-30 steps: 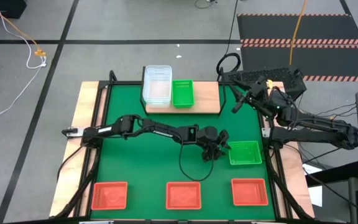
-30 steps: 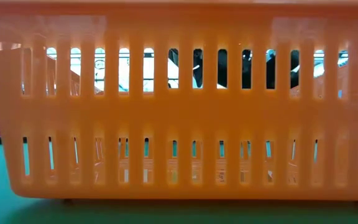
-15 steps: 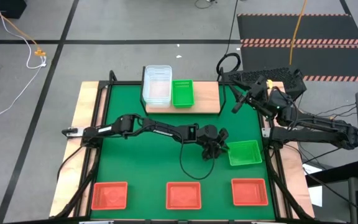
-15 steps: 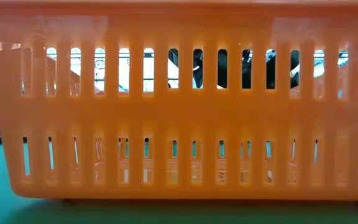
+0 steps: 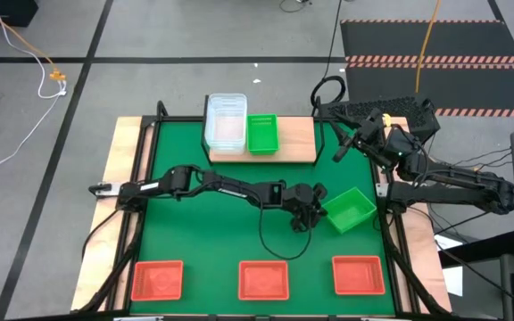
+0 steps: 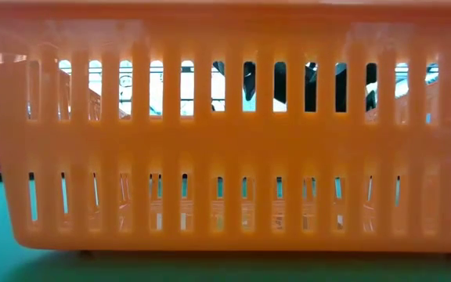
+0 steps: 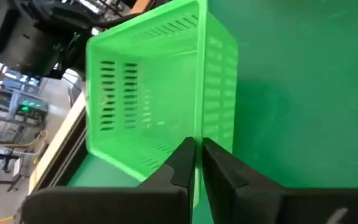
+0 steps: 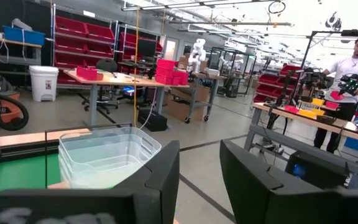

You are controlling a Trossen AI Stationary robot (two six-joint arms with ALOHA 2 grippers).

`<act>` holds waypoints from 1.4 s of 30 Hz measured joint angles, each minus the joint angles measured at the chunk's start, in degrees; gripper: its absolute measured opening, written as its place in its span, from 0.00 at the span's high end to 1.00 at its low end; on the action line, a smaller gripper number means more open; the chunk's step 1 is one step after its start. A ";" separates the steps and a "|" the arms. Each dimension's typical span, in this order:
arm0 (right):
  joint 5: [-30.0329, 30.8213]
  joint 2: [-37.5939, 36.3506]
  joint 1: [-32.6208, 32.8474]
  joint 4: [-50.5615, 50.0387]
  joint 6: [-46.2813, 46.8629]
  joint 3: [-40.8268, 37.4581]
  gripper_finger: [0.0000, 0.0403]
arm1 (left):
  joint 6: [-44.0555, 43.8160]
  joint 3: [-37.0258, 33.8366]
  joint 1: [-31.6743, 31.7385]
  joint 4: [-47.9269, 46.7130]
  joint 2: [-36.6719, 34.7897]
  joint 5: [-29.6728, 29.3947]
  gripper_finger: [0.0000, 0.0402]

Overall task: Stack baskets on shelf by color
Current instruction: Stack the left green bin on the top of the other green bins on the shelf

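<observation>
The loose green basket (image 5: 350, 209) sits on the green mat (image 5: 194, 178) near its right edge, tilted and turned askew, with the left gripper (image 5: 315, 208) clamped on its near rim; in the left wrist view the two fingers (image 7: 182, 163) pinch the thin wall of the basket (image 7: 160, 93) from either side. It looks light, thin plastic with slotted walls — stiff enough to lift by one edge, though it will likely swing and tip in a one-sided pinch; the rim is the sensible place to hold, since the smooth walls would probably slip. A second ago the basket lay flat and square on the mat with the fingers wide apart beside it; now they have closed on the rim and the basket has lifted at one side and rotated. On the shelf (image 5: 297, 138) at the far edge stand a clear stack (image 5: 226, 120) and one green basket (image 5: 261, 132) just beside it — the likely target. Three red-orange baskets (image 5: 264, 279) wait along the near edge; one fills the low view. The right gripper (image 5: 339, 152) hangs near the shelf's right end, fingers apart and empty.
</observation>
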 joint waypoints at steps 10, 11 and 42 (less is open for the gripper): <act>0.01 0.01 0.00 0.11 -1.15 0.00 0.72 | -2.11 -0.02 -3.05 -20.72 -10.69 -11.02 0.97; 0.02 0.00 0.00 0.33 -1.15 0.00 0.72 | -2.71 -0.02 -3.36 -23.88 -12.51 -11.41 0.97; 0.13 -0.22 0.48 1.76 -2.17 -0.02 0.72 | -29.16 -16.96 8.74 -43.24 -40.24 -44.78 0.99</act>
